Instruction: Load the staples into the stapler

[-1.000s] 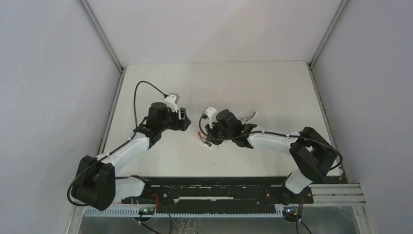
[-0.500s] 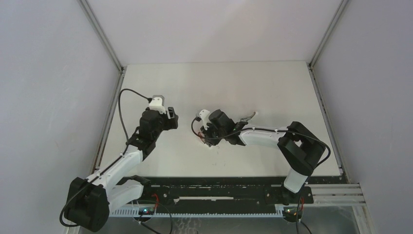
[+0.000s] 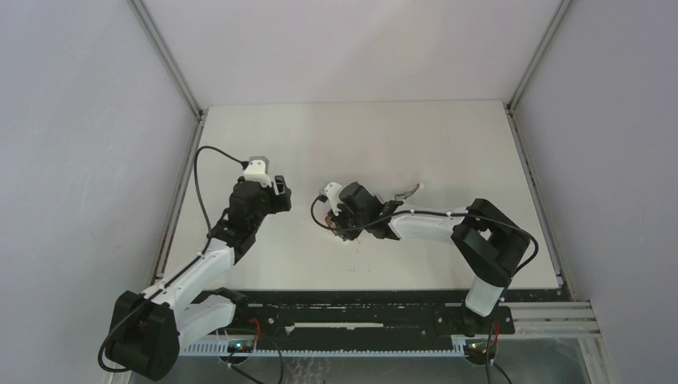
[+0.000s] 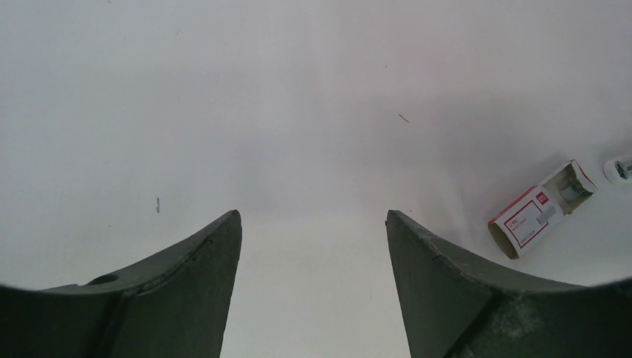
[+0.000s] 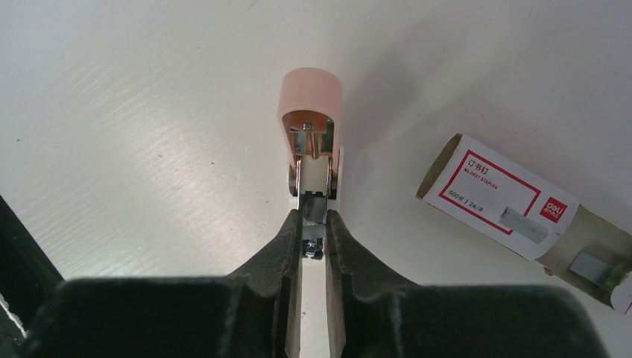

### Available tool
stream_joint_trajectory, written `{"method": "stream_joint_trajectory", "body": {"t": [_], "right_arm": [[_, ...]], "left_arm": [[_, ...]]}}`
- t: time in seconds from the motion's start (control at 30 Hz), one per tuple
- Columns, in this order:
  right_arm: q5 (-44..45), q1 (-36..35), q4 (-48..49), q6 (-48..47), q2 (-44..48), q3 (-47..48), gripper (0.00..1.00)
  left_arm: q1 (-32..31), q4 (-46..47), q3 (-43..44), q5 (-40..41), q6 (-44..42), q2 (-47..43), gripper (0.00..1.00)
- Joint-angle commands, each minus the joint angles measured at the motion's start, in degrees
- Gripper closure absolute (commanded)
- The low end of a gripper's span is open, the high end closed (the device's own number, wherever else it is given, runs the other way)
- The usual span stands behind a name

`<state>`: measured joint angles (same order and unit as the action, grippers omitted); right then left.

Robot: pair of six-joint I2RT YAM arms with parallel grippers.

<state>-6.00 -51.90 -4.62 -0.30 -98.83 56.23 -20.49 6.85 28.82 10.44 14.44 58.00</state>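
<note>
At mid-counter, my right end effector (image 5: 314, 218) is nearly closed, pinching a short metal strip (image 5: 314, 233) right at the open magazine of the stapler (image 5: 310, 97). Looks like a strip of staples, can't fully confirm. Stapler lies flat, pink top hinged away from me, channel running back along my fingers. Staples box (image 5: 498, 195) sits just right of it, not touching, label up, inner tray slid out at one end. My left end effector (image 4: 313, 216) is wide open, holding nothing, over bare counter (image 4: 223, 97), off to the left of the box.

Step in hand, my read: seat the strip in the channel. To do it well, keep the strip in line with the rail, legs down. Slide low and straight with a light pinch so it doesn't buckle or snap. Let go only once it sits inside the walls. Risk: stapler is unbraced and may skid; left could pin its base.
</note>
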Motion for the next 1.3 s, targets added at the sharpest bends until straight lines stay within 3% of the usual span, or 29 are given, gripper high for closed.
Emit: {"method": "stream_joint_trajectory", "body": {"t": [0.0, 1.27], "right_arm": [[1.6, -0.8, 0.1, -1.2, -0.8, 2.5, 0.94], [6.4, -3.1, -4.3, -4.5, 1.2, 4.8, 0.95]], "left_arm": [[0.3, 2.6, -0.9, 1.2, -0.3, -1.4, 0.25], [0.4, 3.0, -1.5, 1.4, -0.8, -2.3, 0.25]]}}
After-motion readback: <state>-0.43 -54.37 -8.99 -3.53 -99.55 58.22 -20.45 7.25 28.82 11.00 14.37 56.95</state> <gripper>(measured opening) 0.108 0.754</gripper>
